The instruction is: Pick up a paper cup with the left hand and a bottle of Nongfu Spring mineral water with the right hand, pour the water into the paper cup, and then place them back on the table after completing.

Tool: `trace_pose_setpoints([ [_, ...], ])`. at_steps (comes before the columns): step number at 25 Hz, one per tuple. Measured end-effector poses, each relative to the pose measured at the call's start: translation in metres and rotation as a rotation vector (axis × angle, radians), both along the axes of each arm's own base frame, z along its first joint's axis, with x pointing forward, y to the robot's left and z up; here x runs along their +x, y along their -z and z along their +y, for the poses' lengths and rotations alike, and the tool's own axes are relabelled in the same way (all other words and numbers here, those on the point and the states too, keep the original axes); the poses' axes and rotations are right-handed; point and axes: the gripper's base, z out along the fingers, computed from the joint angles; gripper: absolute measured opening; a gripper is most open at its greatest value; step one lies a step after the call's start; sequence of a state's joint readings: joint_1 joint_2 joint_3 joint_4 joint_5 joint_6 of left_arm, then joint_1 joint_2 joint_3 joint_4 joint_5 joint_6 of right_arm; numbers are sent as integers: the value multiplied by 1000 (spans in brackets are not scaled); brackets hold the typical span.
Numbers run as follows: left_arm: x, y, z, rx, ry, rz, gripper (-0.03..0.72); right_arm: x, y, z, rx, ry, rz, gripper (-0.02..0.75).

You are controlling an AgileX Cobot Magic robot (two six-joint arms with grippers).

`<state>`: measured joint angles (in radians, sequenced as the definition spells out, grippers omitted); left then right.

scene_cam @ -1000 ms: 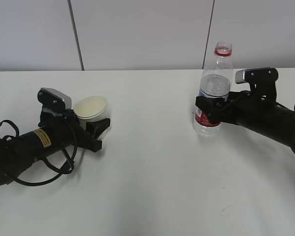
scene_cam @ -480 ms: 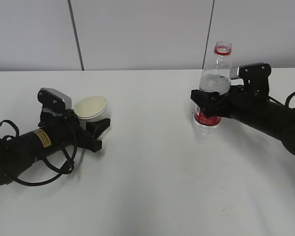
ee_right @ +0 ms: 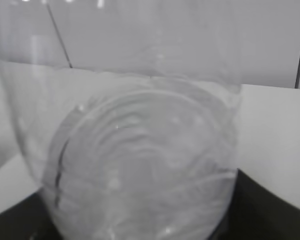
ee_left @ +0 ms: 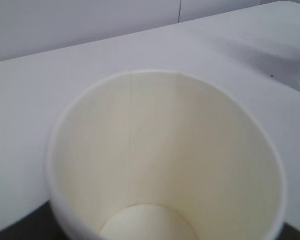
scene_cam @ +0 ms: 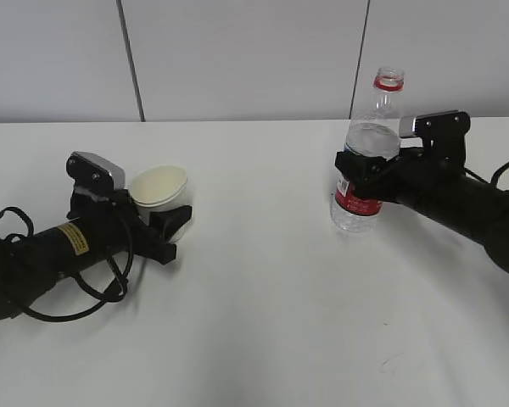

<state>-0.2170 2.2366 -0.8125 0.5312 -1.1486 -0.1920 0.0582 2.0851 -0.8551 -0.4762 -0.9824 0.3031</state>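
Observation:
The left hand, with its yellow sticker, lies low over the table (scene_cam: 263, 339) at the left. Its gripper (scene_cam: 171, 216) is shut on a white paper cup (scene_cam: 159, 185) that tilts with its mouth up and to the left. In the left wrist view the cup (ee_left: 165, 160) fills the frame and is empty. The right hand's gripper (scene_cam: 363, 176) is closing on a clear water bottle (scene_cam: 366, 144) with a red label and no cap. The bottle stands upright on the table. In the right wrist view the bottle (ee_right: 140, 165) fills the frame, with water inside.
A white panelled wall (scene_cam: 237, 59) with dark seams stands behind the table. Loose black cables (scene_cam: 85, 292) loop beside the left arm. The two arms are far apart, with bare tabletop between them.
The right gripper has begun to close on the bottle. The left gripper with the cup has barely moved.

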Motion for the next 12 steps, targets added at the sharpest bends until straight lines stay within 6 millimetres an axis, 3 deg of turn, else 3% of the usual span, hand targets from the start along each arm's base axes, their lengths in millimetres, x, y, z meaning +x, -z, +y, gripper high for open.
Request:
trace_pose_setpoints([
  [12, -8, 1, -8, -4, 132, 15, 393, -1, -2, 0, -65, -19, -18, 399],
])
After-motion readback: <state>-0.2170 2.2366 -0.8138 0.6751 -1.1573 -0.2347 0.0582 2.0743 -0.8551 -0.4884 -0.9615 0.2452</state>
